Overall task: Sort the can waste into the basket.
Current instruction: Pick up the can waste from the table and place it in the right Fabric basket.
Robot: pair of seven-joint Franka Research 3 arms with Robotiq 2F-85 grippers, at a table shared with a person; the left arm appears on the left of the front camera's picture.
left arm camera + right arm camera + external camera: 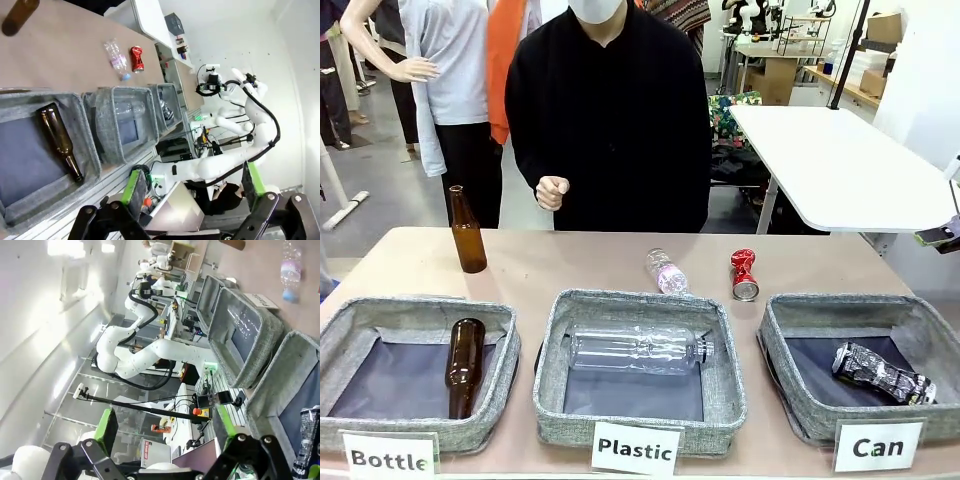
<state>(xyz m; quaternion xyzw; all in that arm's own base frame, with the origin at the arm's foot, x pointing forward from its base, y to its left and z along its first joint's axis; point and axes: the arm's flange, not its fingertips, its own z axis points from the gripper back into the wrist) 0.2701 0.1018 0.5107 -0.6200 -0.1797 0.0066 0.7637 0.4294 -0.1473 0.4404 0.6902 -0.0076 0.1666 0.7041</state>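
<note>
Red crushed metal first: the red can (744, 274) lies on the bare desk (570, 262) toward its far right, just behind the far left corner of the Can basket (840, 304). A small plastic bottle (667, 271) lies near it. The black-and-silver can (882, 373) is already inside that basket, toward its near right corner.

Both cans are well apart from the left gripper (192, 172), which is out past the desk's left end and looks along the row of bins. From there the red can (136, 59) sits far across the desk. The black-and-silver can (166, 111) is a dark scrap in the farthest basket (172, 92). The left gripper's fingers stand released, with nothing between them.

The right gripper (167, 420) is likewise spread wide and empty, out past the desk's right end. The basket (295, 352) is the bin nearest to it, and the black-and-silver can (307, 440) is cut off at the picture's lower corner.

Seen from the left wrist, the right arm (250, 107) is bent, with its wrist raised above the desk. The person's hand (552, 191) is curled in a loose fist above the far edge. The print on the black-and-silver can is too small to read.
</note>
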